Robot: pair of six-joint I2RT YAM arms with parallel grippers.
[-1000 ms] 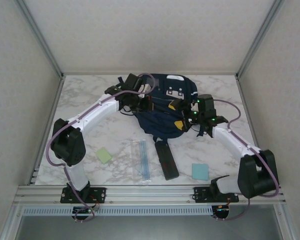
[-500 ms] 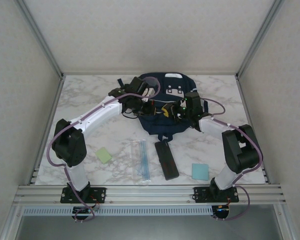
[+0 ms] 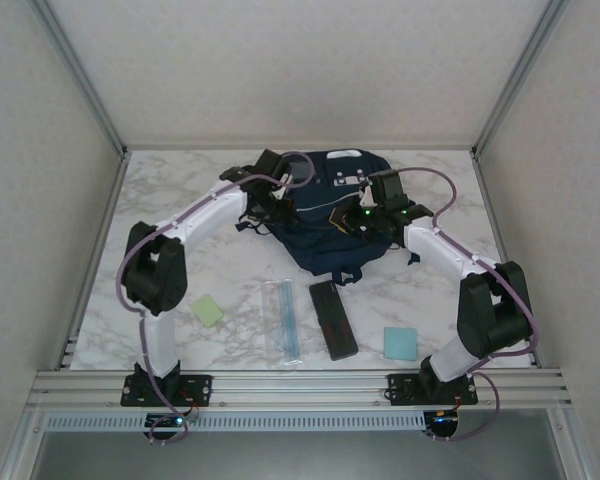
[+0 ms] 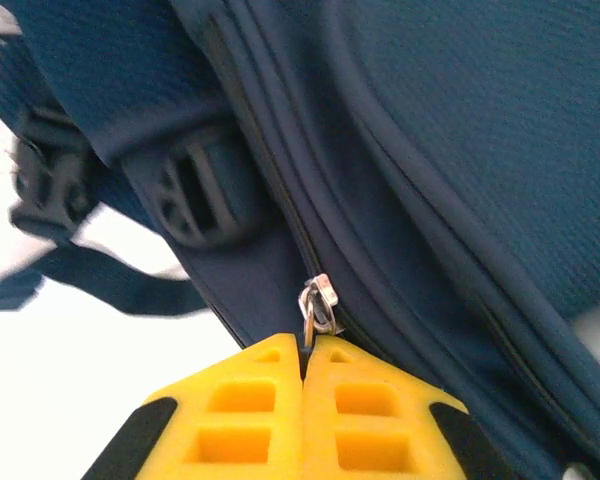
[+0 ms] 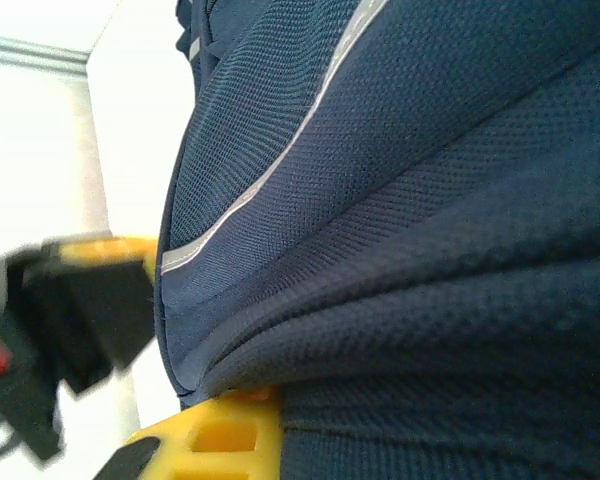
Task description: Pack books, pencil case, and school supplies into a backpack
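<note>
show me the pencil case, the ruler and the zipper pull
pencil case [image 3: 333, 320]: top external view, middle of the case
ruler [image 3: 287, 322]: top external view, middle of its length
zipper pull [image 4: 318, 300]: left wrist view, metal tab

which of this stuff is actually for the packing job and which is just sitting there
For the job: backpack, its zipper pull in the left tool, black pencil case, clear ruler, pale green pad, light blue pad.
Just there: marble table, metal frame rail.
</note>
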